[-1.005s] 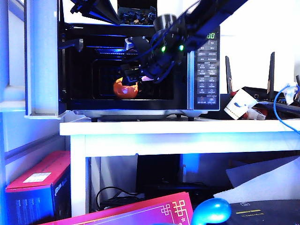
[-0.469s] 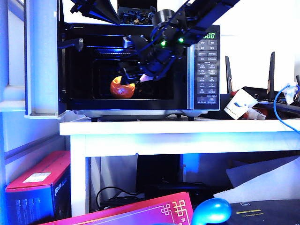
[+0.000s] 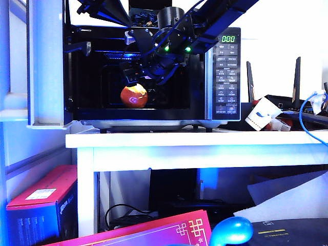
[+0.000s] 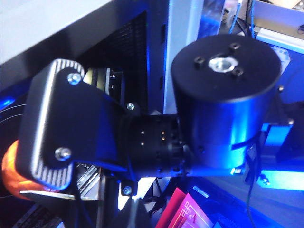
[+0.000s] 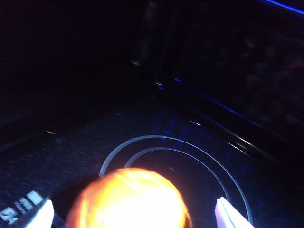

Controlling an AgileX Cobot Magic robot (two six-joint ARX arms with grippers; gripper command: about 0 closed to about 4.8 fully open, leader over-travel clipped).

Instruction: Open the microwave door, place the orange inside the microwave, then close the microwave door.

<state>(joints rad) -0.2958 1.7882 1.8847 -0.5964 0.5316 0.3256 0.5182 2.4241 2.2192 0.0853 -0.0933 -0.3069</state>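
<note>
Already the microwave door [image 3: 46, 64] stands swung wide and the orange [image 3: 134, 96] sits on the microwave [image 3: 225, 72] floor. Just above the orange hangs the right gripper [image 3: 134, 77], jaws apart and empty. Near the doorway waits the left gripper; its jaws' state I cannot tell. Withdrawing and shutting the door remain.

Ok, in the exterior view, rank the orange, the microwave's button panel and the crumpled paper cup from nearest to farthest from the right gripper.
Right gripper hangs open inside the microwave.
1. Orange: just below it, on the oven floor.
2. Button panel: to the right, on the oven's front.
3. Paper cup: farthest right, on the table beside the oven.
</note>
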